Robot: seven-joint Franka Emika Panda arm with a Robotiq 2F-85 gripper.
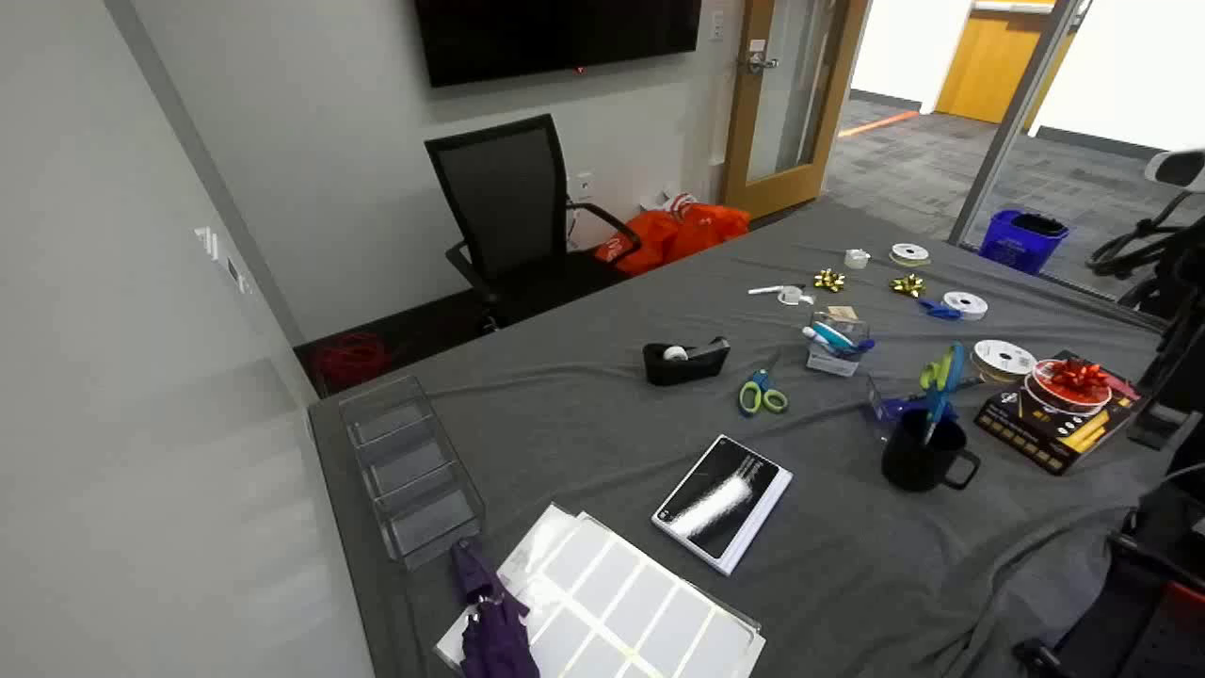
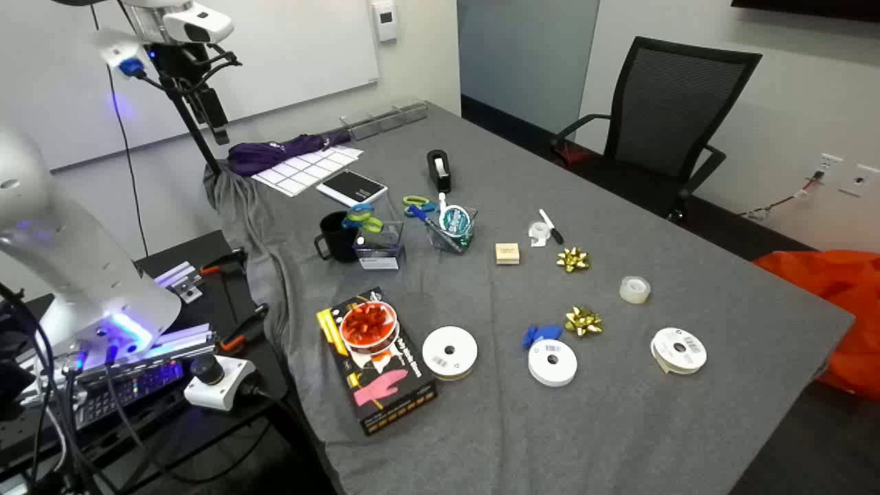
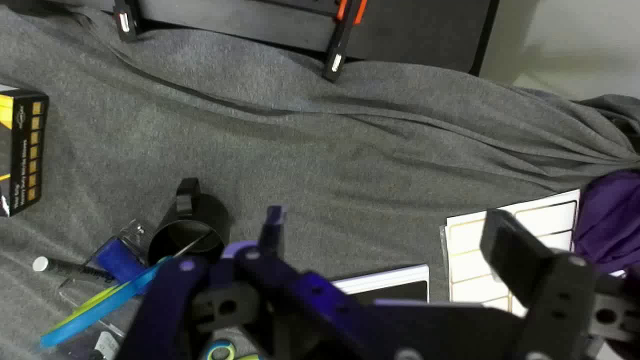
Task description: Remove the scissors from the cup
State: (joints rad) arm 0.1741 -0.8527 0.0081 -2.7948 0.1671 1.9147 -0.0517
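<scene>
Scissors (image 1: 942, 391): stood blades-down in the dark cup (image 1: 918, 460) on the table (image 1: 565, 414), with the handles leaning out above the rim in both exterior views. Judged the removal not yet begun, with nothing lifted. Saw the fingers (image 3: 515, 252) spread wide in the wrist view, gripping nothing, and raised well apart from the cup. Remained, most likely, to reach across, close on the handles, draw the blades clear of the rim and set the pair down. Noted a second pair (image 1: 762, 380) lying near the tape dispenser (image 1: 685, 363), outside the cup, probably not the pair meant.

Could not see the blade tips, lost in the cup's dark inside. Found the handles nearly edge-on in the wrist view, and part of the cup blocked by the fingers. Could not settle, past the clear box (image 2: 378, 251) in an exterior view, any contact between box and cup. Glimpsed only handle parts of the second pair at the wrist view's lower edge.
</scene>
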